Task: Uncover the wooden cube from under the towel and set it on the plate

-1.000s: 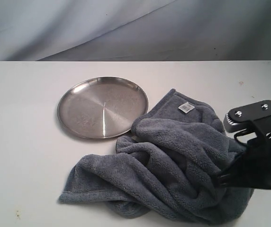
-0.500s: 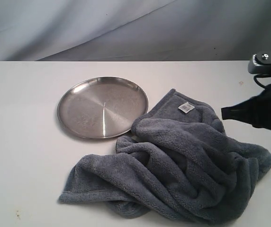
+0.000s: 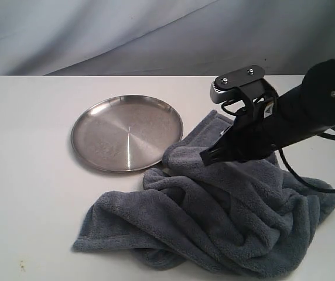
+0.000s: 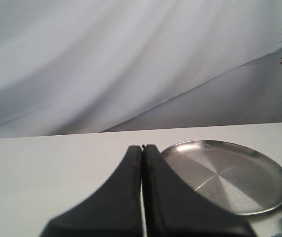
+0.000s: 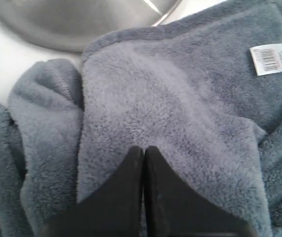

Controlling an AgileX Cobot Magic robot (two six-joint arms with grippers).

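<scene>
The grey-blue towel lies crumpled on the white table, its upper fold next to the silver plate. My right gripper hovers low over that fold near the plate's rim. In the right wrist view the right gripper is shut with nothing between its fingers, above the towel, whose white label shows. My left gripper is shut and empty, off the exterior view, facing the plate. The wooden cube is hidden.
The plate is bare inside. A grey cloth backdrop hangs behind the table's far edge. White tabletop stretches to the left of the plate and towel.
My right arm has left the towel's lower right edge, risen, then swung left across the towel toward the plate. The towel's right side lies as before.
</scene>
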